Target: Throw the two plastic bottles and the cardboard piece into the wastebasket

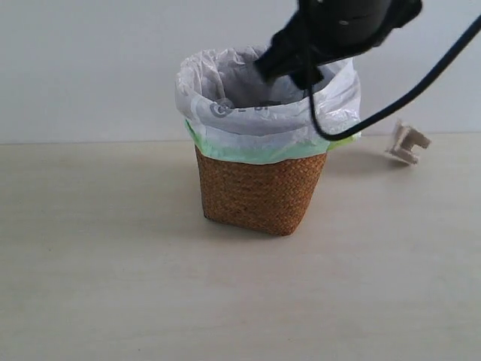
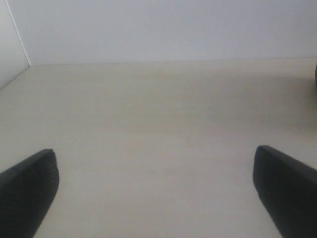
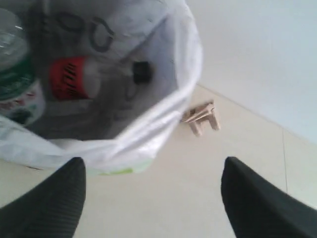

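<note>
Right gripper (image 3: 151, 198), wide open and empty, hangs over the brown woven wicker wastebasket (image 1: 259, 192), which holds the clear plastic green-labelled bottle (image 3: 17, 84) and red-labelled bottle (image 3: 89, 77); the beige moulded-pulp cardboard piece (image 1: 406, 143) lies near it, yet to be binned

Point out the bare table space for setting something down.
Bare: the table in front and left of the wastebasket. Tighter at right rear, between wastebasket and cardboard piece; the right gripper hangs over the rim.

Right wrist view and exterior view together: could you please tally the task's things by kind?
Plastic bottles: 2, the green-label bottle and the red-label bottle
Cardboard piece: 1
Wastebasket: 1
Total: 4
</note>
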Robot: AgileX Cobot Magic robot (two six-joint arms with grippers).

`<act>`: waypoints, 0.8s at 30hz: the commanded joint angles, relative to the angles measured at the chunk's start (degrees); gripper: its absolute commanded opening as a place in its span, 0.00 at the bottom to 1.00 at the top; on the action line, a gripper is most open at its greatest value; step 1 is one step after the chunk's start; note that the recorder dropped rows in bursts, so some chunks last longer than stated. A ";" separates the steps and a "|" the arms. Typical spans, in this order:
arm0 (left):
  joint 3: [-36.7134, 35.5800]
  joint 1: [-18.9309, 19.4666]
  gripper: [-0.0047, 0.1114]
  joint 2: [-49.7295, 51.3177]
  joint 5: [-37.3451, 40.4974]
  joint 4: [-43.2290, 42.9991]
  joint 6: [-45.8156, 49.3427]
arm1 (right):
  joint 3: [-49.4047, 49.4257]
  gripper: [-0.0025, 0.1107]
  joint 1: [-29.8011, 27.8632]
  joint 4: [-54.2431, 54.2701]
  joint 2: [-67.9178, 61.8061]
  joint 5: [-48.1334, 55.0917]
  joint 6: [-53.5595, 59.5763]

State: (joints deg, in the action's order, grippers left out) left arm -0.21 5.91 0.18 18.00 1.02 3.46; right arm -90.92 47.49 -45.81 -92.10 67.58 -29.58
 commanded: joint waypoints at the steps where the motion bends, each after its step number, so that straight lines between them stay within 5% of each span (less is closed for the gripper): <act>1: 0.21 0.22 0.97 -0.18 -0.38 0.00 -0.50 | 3.09 0.48 -12.43 7.75 0.94 2.38 0.50; 5: 0.21 0.22 0.97 -0.18 -0.38 0.00 -0.50 | 6.88 0.35 -23.25 9.41 -0.82 2.38 0.50; 13: 0.21 0.22 0.97 -0.18 -0.38 0.00 -0.50 | 8.29 0.35 -37.95 10.04 -8.58 -14.50 1.38; 16: 0.21 0.22 0.97 -0.18 -0.38 0.00 -0.50 | 7.30 0.48 -41.06 10.09 -12.49 -21.55 3.23; 20: 0.21 0.22 0.97 -0.18 -0.38 0.00 -0.50 | 2.22 0.93 -43.75 10.19 -19.16 -25.55 3.62; 24: 0.21 0.22 0.97 -0.18 -0.38 0.00 -0.50 | -4.79 0.86 -44.57 11.18 -26.61 -26.67 7.30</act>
State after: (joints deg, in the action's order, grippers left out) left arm -0.21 5.91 0.18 18.00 1.02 3.46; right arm -91.30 3.56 -35.26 -114.30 42.15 -24.17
